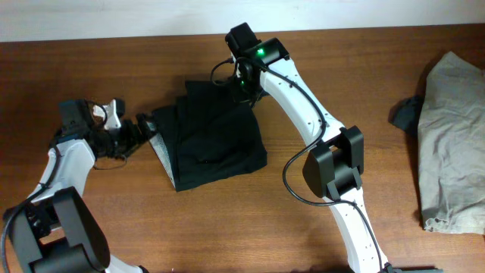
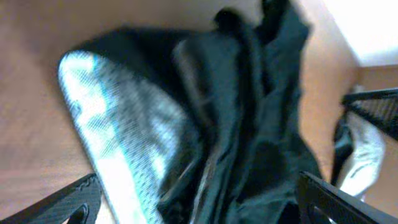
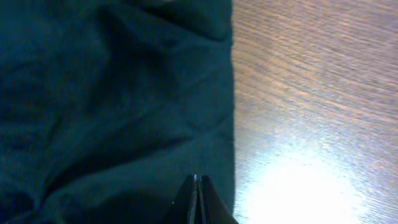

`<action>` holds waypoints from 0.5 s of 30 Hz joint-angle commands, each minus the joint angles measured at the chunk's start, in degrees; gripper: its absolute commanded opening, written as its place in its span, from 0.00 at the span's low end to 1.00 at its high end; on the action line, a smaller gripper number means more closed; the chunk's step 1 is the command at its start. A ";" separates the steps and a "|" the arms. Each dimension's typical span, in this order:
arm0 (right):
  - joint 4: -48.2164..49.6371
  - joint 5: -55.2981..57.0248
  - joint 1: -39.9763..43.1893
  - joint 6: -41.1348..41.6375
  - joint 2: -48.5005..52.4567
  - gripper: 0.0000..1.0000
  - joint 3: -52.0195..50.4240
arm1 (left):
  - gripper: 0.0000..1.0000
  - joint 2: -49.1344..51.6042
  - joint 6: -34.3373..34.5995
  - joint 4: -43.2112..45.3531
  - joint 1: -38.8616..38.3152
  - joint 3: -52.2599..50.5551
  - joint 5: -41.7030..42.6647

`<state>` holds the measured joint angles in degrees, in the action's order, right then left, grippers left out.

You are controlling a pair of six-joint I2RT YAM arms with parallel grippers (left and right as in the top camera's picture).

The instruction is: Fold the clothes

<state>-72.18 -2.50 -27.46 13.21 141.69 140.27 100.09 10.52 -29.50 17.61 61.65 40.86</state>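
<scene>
Hovering over black shorts [image 1: 216, 140] at far corner, apparently: right claw [image 3: 198, 186] is pressed together. Left claw [image 1: 145, 126] stands spread beside grey lining [image 1: 161, 155], seemingly to lift it.

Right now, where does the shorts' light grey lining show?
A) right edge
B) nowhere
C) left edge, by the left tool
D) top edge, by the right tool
C: the grey lining runs along the left edge of the black shorts, beside the left tool.
</scene>
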 commanded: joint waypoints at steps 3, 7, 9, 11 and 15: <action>-0.90 4.52 0.76 2.54 3.85 0.04 -0.22 | 0.99 -0.59 2.89 -0.96 -0.61 -4.02 -7.72; -0.92 4.70 2.58 4.35 4.02 0.04 -0.22 | 0.99 -0.57 2.69 4.13 -0.68 -8.13 -7.45; -1.09 4.46 3.65 5.33 4.02 0.04 -0.22 | 0.99 -0.57 2.71 7.06 -0.68 -10.16 -6.56; -1.11 3.50 4.63 5.29 4.09 0.04 -0.22 | 0.99 -0.57 2.71 12.41 -0.68 -12.50 -2.43; -1.09 1.29 5.44 5.29 5.11 0.04 -0.24 | 0.99 0.31 2.01 16.31 -0.72 -14.73 0.17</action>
<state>-73.19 0.25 -22.09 17.63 145.58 140.27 100.09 13.10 -14.00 17.10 48.45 37.43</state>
